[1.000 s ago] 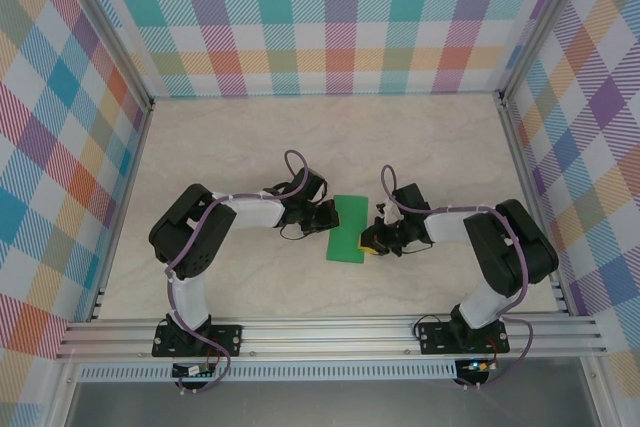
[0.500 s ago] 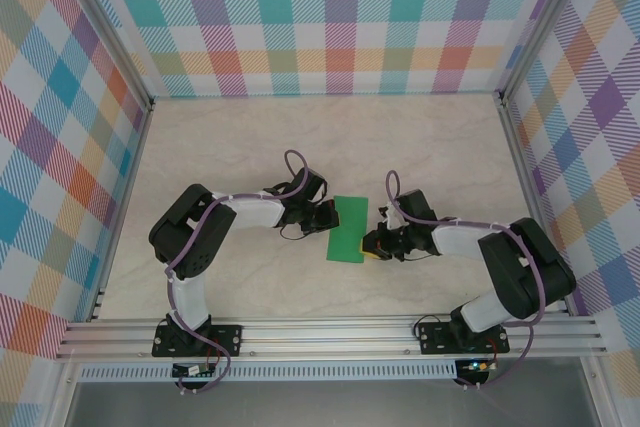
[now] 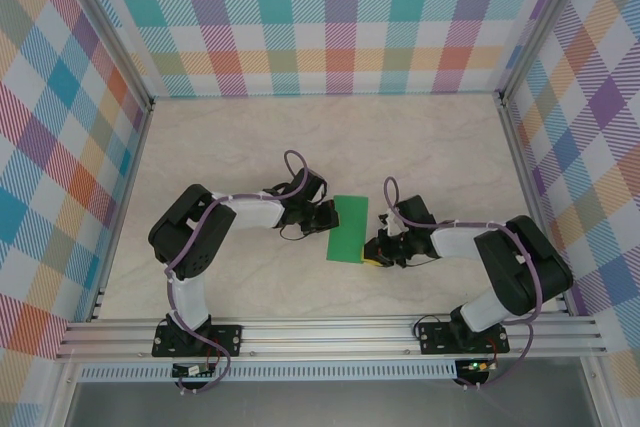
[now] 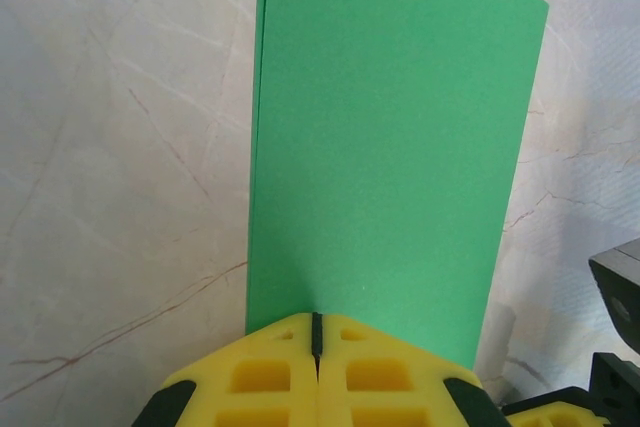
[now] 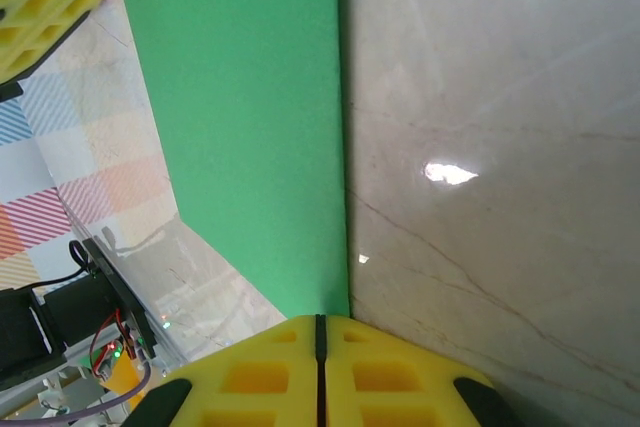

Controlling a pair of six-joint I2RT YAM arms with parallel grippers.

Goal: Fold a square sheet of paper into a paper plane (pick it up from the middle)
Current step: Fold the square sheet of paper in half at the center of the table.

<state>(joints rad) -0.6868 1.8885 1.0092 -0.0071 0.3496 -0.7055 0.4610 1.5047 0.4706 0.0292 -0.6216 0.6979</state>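
A pale marbled tabletop [image 3: 420,137] sits boxed by pastel plaid walls [image 3: 340,17] left, right and far; aluminium rails [image 3: 330,337] run along its near edge.

Left gripper [image 4: 316,321] closed, right gripper [image 5: 320,323] closed, tips facing each other, both low

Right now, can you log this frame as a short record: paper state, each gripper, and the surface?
paper: green paper sheet, folded to a two-layer rectangle, not yet a plane
left gripper: shut on the sheet's left side
right gripper: shut on the sheet's right side, near a corner
surface: marble-pattern table
lifted or flat: cannot tell
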